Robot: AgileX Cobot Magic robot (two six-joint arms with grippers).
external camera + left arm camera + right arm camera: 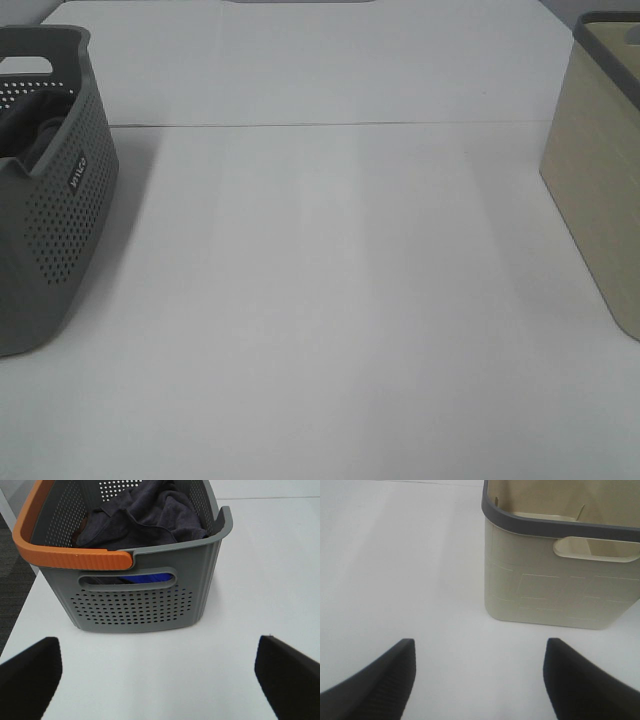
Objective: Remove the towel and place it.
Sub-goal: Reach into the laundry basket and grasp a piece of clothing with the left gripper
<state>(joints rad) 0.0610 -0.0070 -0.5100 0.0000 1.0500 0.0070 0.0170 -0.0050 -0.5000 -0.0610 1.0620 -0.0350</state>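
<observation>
A dark purple-grey towel (145,520) lies crumpled inside a grey perforated basket (145,605) with an orange handle (65,555). The basket stands at the left edge of the exterior high view (50,230), with a bit of the towel (35,135) showing inside. My left gripper (160,680) is open, over the white table a short way in front of the basket, holding nothing. My right gripper (480,680) is open and empty, in front of a beige bin (560,590) with a grey rim. Neither gripper shows in the exterior high view.
The beige bin stands at the right edge of the exterior high view (600,200); its inside looks empty in the right wrist view. Something blue (147,578) shows through the basket's handle slot. The white table (330,300) spreads between the two containers.
</observation>
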